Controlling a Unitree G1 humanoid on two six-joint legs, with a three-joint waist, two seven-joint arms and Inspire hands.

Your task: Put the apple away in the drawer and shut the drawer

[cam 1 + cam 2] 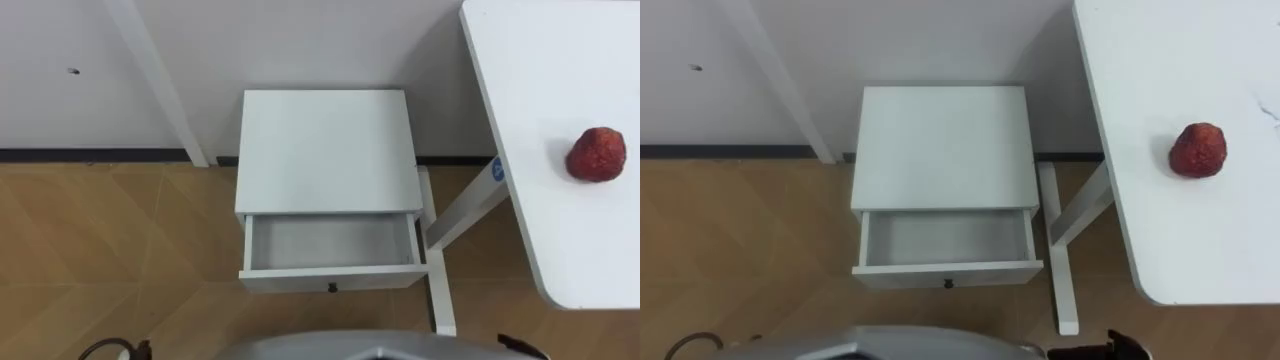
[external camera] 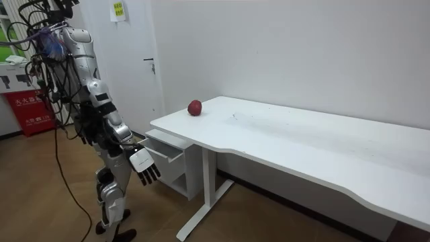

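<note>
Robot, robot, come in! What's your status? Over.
Right hand open, hanging low by the drawer. Apple on the table, untouched. Drawer open, empty. Nothing in the way.

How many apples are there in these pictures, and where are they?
1. The apple lies on the white table, near its end, to the right of the cabinet. The open drawer shows nothing inside.

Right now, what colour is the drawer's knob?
The knob is black, clearest in the left eye view.
</note>
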